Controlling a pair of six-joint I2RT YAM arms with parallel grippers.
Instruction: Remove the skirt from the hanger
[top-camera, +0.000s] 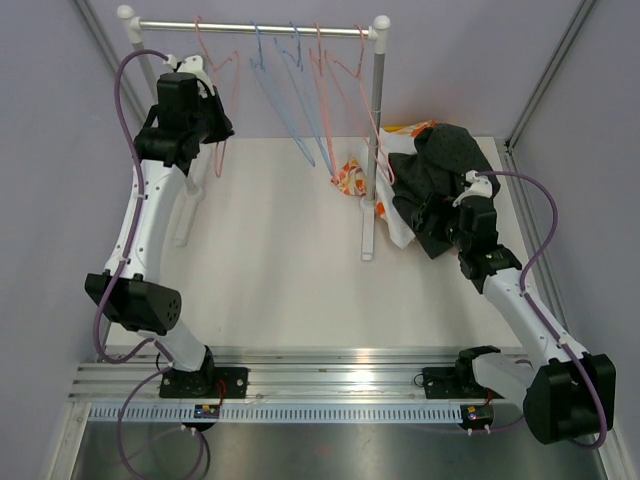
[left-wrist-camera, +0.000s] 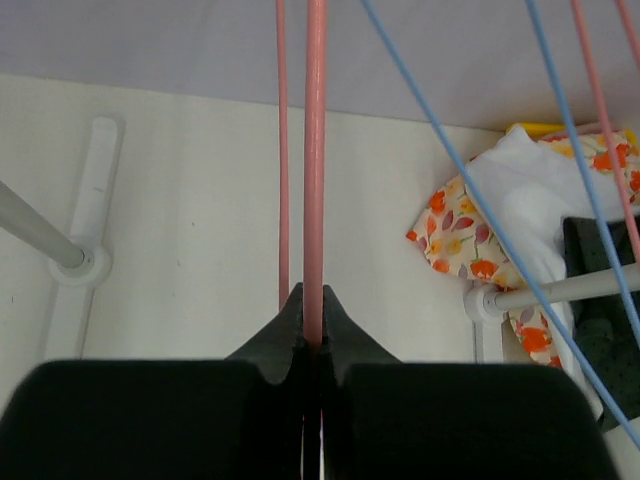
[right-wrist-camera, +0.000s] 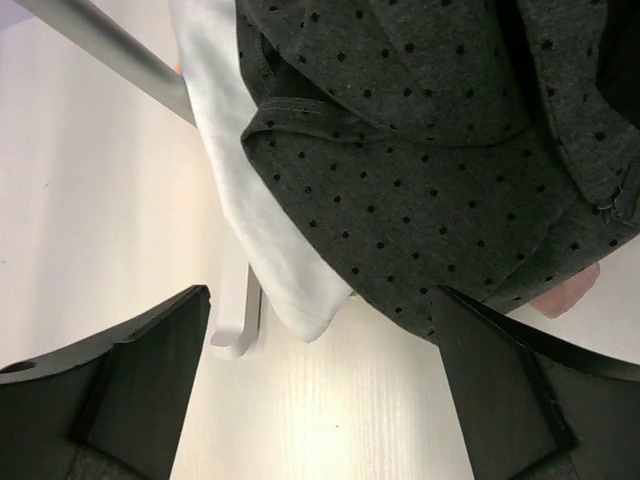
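The dark grey polka-dot fabric skirt (right-wrist-camera: 430, 150) lies heaped on the white surface (top-camera: 270, 230) beside the clothes rack's grey right post (top-camera: 376, 130), just ahead of the right tool (right-wrist-camera: 320, 300), whose fingers stand spread wide and empty. The left tool (left-wrist-camera: 313, 305) is clamped on a thin pink wire hanger (left-wrist-camera: 315, 150).

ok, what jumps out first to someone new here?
The heap of clothes at the rack's right post, a dark dotted garment on top, with the right gripper open at its edge. Far left, the left gripper is shut on a bare pink hanger.
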